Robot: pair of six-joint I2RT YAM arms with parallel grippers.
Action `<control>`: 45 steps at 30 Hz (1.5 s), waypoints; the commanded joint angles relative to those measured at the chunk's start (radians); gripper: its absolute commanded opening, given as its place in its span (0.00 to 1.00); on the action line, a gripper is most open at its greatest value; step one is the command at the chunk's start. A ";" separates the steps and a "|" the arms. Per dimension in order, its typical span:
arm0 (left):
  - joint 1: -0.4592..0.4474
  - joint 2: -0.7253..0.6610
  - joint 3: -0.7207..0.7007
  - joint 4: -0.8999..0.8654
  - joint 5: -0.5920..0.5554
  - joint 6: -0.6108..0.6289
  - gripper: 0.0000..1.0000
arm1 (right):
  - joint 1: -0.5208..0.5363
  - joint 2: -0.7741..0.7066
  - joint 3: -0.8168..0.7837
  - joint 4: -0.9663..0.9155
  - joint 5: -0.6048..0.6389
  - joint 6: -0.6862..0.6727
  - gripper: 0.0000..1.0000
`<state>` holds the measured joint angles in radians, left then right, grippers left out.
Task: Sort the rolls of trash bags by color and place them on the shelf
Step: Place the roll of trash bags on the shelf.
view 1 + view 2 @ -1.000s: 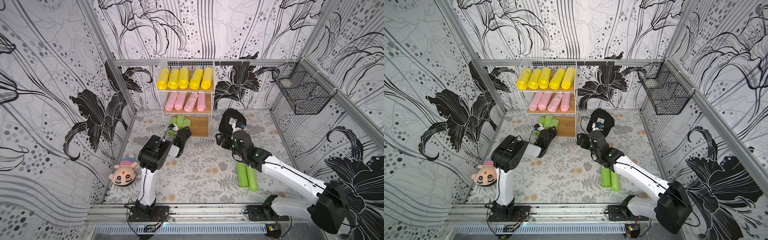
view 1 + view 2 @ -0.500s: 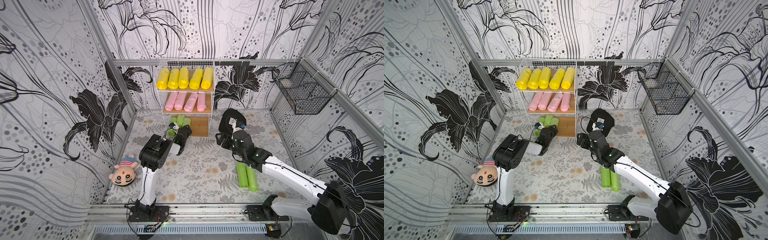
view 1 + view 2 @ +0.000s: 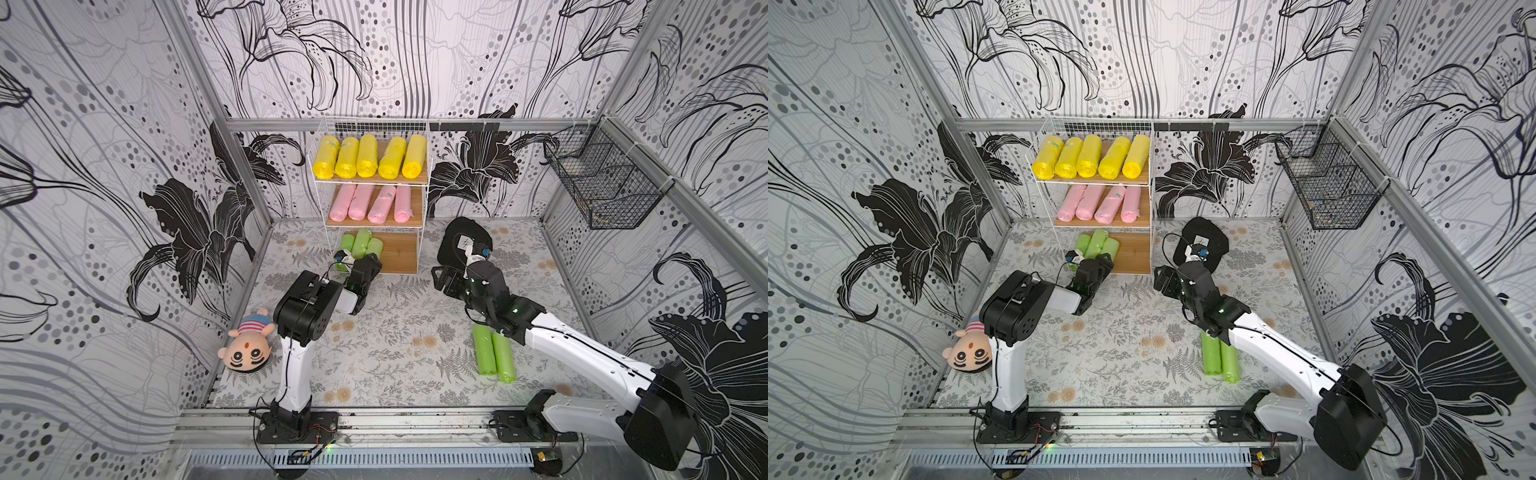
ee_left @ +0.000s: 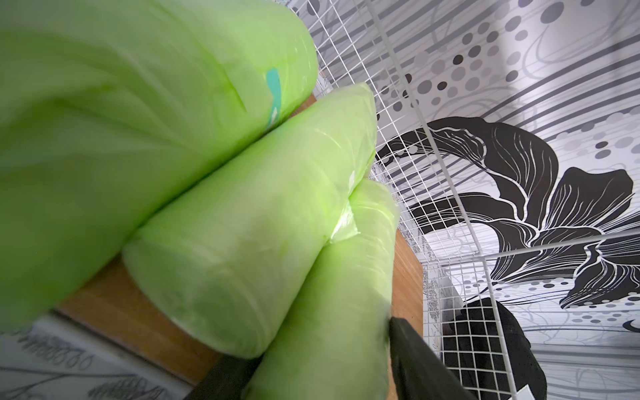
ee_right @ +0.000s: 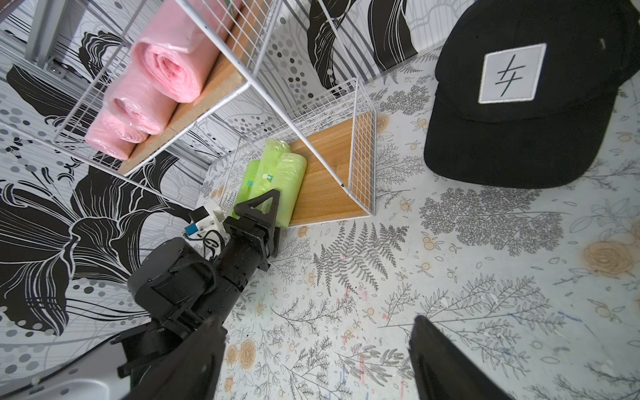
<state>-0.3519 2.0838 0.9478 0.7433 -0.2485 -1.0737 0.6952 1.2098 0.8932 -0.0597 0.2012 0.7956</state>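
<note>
The shelf (image 3: 424, 199) stands at the back wall. Several yellow rolls (image 3: 368, 156) lie on its top board and several pink rolls (image 3: 365, 203) on the middle one. Three green rolls (image 3: 361, 243) lie at the left of the bottom board. My left gripper (image 3: 353, 262) reaches into that tier. In the left wrist view its jaws stand open on either side of the rightmost green roll (image 4: 329, 311), which rests on the board. Two more green rolls (image 3: 492, 351) lie on the floor beside my right arm. My right gripper (image 5: 317, 323) hangs open and empty above the floor.
A black cap (image 3: 463, 245) lies on the floor just right of the shelf. A doll's head (image 3: 247, 349) sits at the left wall near the left arm's base. A black wire basket (image 3: 602, 187) hangs on the right wall. The bottom board's right half (image 3: 399, 253) is bare.
The left gripper's jaws have widened around the green roll, which now lies on the bottom board. The right arm has not moved.
</note>
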 commanded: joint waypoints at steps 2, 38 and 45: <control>0.000 -0.057 -0.049 0.039 -0.018 -0.014 0.62 | -0.002 -0.005 -0.022 0.007 -0.003 0.003 0.87; 0.041 -0.110 -0.038 -0.067 0.206 0.057 0.43 | -0.002 -0.075 0.002 -0.279 0.058 -0.088 0.87; 0.018 -0.228 -0.146 -0.040 0.212 0.041 0.50 | -0.002 -0.027 0.101 -0.655 0.100 -0.178 0.84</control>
<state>-0.3218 1.9285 0.8436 0.6731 -0.0422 -1.0424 0.6952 1.1622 0.9371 -0.4938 0.2558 0.6796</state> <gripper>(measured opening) 0.497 0.842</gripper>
